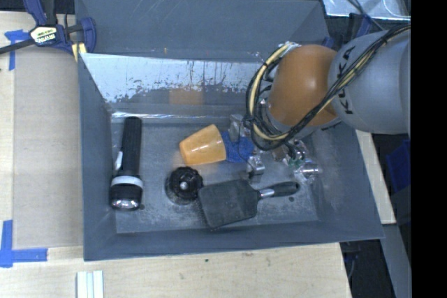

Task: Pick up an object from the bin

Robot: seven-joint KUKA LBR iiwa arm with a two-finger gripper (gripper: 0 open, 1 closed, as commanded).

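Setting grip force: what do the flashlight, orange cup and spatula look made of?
Flashlight: matte black body, metal or hard plastic; shiny silver ring at its head. Orange cup: probably smooth plastic, soft sheen. Spatula: dull dark head, likely plastic; glossier black handle with highlights.

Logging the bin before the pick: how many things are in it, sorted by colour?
Black: 3, the flashlight, the round knob and the spatula
Orange: 1, the cup, lying on its side
Blue: 1, a small piece beside the cup, partly hidden
Total: 5
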